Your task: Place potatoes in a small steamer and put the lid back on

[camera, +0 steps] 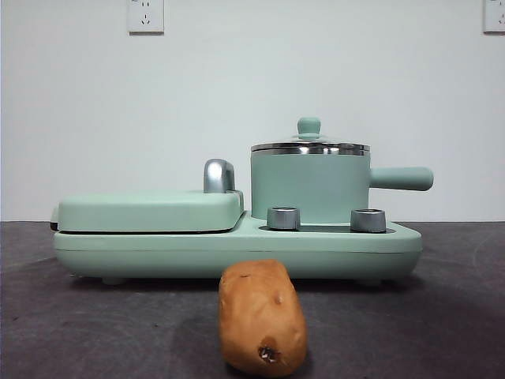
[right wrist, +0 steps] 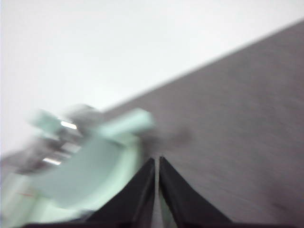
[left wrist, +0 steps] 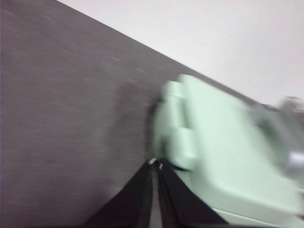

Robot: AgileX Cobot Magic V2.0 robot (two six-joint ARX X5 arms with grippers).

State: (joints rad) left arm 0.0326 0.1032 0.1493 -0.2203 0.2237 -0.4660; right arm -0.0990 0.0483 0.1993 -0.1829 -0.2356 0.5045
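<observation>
A: A plain white wall (camera: 316, 71) is closing off the back, with a socket (camera: 145, 15) high on it and a second socket (camera: 494, 15) at the far top corner, and a dark grey tabletop (camera: 95, 332) is running toward the camera. What is sitting nearest?

B: The potato (camera: 262, 317) is lying on the tabletop right at the front, oblong and orange-brown, its dark pitted end pointing toward the camera. Nothing is touching it.

A: And behind it?

B: A mint-green cooker base (camera: 237, 249) is stretching across the middle, just behind the potato. On its one side a flat green griddle cover (camera: 150, 210) is lying shut, with a steel hinge knob (camera: 218, 175) rising beside it. Two steel dials (camera: 284, 218) are standing at the front of the other side.

A: Where is the small steamer?

B: The small steamer (camera: 310, 188) is standing on the base behind the dials, its straight handle (camera: 401, 178) pointing sideways, away from the griddle. The lid (camera: 310, 147) is sitting on its rim, green knob up, so the pot is closed off.

A: The arms?

B: Neither is showing in the front view. The left tool (left wrist: 156, 164) is hanging over the tabletop by the griddle end of the base, jaws pressed together and holding nothing. The right tool (right wrist: 157, 159) is hanging near the steamer's handle end, jaws likewise pressed together and holding nothing. Both wrist pictures are blurred.
</observation>
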